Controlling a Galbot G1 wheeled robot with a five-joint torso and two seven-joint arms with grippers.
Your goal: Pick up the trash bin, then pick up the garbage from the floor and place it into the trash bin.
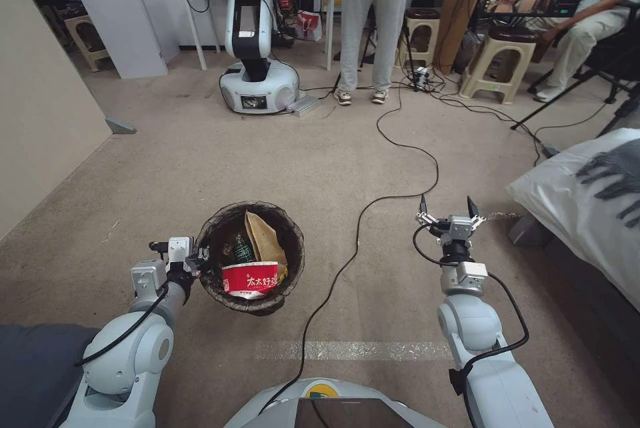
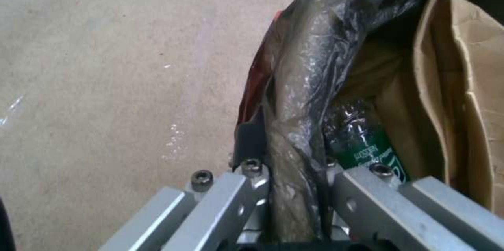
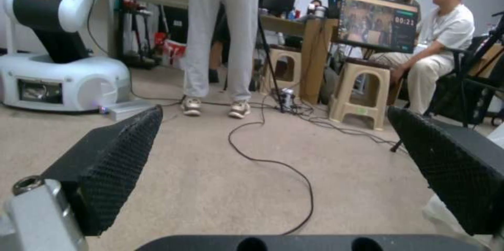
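The left gripper point(image 1: 200, 259) is clamped on the near-left rim of the small round bin lined with a dark bag point(image 1: 215, 231). The left wrist view shows one finger point(image 2: 248, 141) outside the liner, the other inside beside a green-labelled bottle point(image 2: 367, 152) and brown paper bag point(image 2: 472, 85). To the right, the right gripper point(image 1: 450, 209) hangs spread wide and empty above the tan carpet point(image 1: 267, 155), a black cable point(image 1: 373, 205) running between them.

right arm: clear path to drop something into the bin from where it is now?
Probably yes. The right gripper hangs open and empty over bare floor; the trash bin, held at its rim by the left gripper, sits beside it, mouth open upward. Nothing stands between, only a floor cable.
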